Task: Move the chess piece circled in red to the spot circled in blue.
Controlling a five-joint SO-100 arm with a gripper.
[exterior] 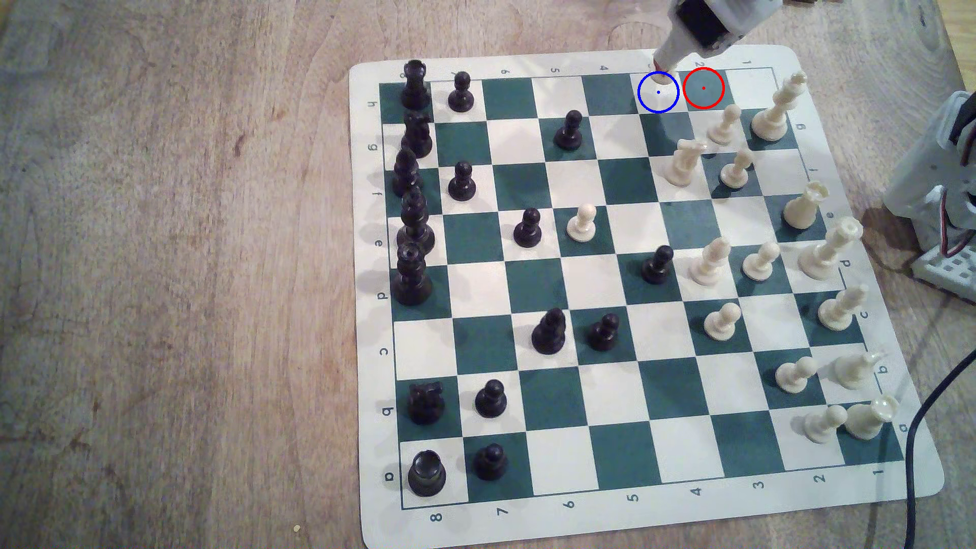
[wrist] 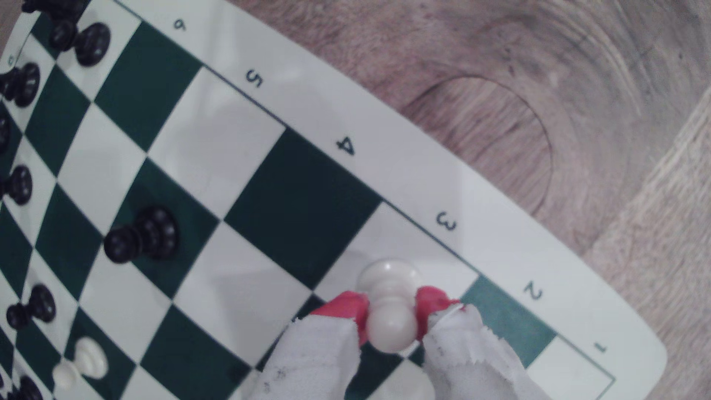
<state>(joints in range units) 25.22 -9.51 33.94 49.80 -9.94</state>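
Wide wooden table (exterior: 185, 264) under everything, and on it the green-and-white chessboard mat (exterior: 544, 63), its far edge numbered, its side lettered. Down the exterior view's left runs the black back rank, with a black rook (exterior: 415, 84) at the far corner. Black pawns are scattered toward mid-board, one of them (exterior: 569, 129) out on a green square in the g row. Over on the exterior view's right stands the cream army, among them a cream knight (exterior: 684, 161) just short of the action and a lone cream pawn (exterior: 582, 223) advanced to mid-board.

Now the arm (exterior: 713, 21) comes in from the far right corner of the exterior view, reaching down to the board's far edge. The gripper (wrist: 391, 307) is clamped on the cream-white pawn (wrist: 390, 304): red-tipped fingers (wrist: 344, 307), wrapped in white tape, press on either side of its slim neck, ball head between them.

And where is that pawn? Its round base is over the white square under the 3 label, inside the blue circle (exterior: 658, 92); whether it touches the mat I cannot tell. Just beside it, the red circle (exterior: 703, 88) rings a bare green square under the 2.
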